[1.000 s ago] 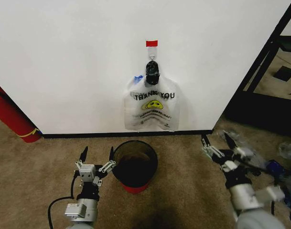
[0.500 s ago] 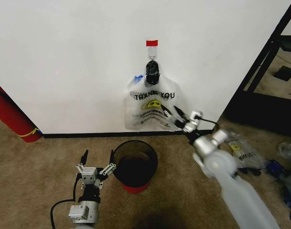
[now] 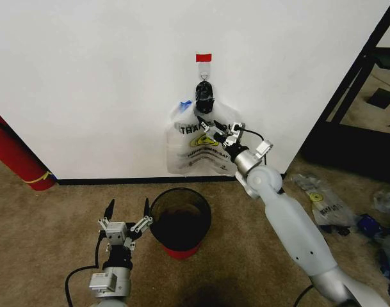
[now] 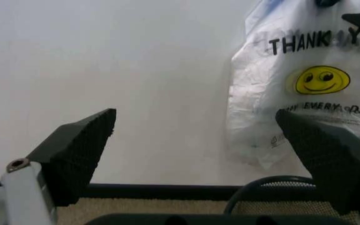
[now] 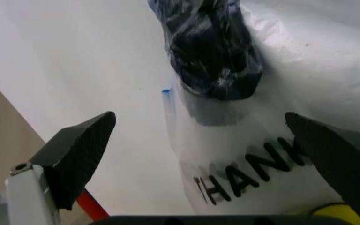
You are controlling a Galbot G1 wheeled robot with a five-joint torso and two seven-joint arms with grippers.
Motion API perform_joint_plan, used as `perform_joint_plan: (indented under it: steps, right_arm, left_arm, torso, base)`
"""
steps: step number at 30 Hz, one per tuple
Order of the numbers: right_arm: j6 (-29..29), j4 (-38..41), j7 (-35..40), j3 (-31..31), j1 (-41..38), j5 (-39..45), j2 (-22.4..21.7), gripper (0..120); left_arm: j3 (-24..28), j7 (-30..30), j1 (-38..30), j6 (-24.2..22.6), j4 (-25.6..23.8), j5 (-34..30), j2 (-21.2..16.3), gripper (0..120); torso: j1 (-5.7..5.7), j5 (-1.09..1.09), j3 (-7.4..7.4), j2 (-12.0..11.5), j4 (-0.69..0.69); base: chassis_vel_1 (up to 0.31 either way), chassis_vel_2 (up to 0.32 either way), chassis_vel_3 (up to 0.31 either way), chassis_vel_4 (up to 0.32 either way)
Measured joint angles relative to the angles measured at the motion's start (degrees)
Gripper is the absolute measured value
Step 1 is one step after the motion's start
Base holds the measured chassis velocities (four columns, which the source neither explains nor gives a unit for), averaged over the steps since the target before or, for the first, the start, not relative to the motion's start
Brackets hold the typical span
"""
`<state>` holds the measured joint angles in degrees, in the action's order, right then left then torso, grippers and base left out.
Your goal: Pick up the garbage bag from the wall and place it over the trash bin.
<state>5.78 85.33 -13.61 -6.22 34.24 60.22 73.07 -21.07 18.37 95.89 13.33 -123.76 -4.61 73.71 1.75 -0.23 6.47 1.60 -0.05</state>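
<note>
Since a moment ago the right claw (image 3: pixel 215 132) has been moved across to the garbage bag (image 3: pixel 193 155) hanging lengthwise on the wall (image 3: pixel 86 83); it is spread open, the bag's knotted top just above-left; the left claw (image 3: pixel 126 217), open, is parked left of the trash bin (image 3: pixel 180 220).

Printed matter is found on two items, a bag on the floor at right and the plastic bag (image 4: pixel 305 93) hanging against the wall (image 3: pixel 92 83). Black capitals read "THANK YOU" across its upper part; the left wrist view cuts the second word off at the picture's edge. Below sits a yellow smiley face (image 4: pixel 322 79). Under that, smaller black capitals show "EVERY DAY" legibly; the finer lines lower down cannot be read.
</note>
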Motion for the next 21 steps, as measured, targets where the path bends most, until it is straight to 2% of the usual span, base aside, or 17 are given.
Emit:
perform_joint_plan:
  steps: [8,21]
  right_arm:
    - [-0.4,-3.5,-0.2,0.3,-2.9,-0.8,3.0,100]
    - [-1.0,-1.9,-0.1,0.8,-4.0,-1.5,3.6,99]
  left_arm:
    - [-0.3,0.0,0.2,-0.2,-0.7,-0.4,-0.4,100]
    - [-0.9,0.1,0.4,-0.2,-1.3,-0.5,-0.3,100]
  torso:
    - [-0.01,0.00,0.00,0.0,0.01]
    - [-0.01,0.01,-0.01,0.0,0.01]
  base:
    - [0.000,0.000,0.000,0.000]
    - [0.000,0.000,0.000,0.000]
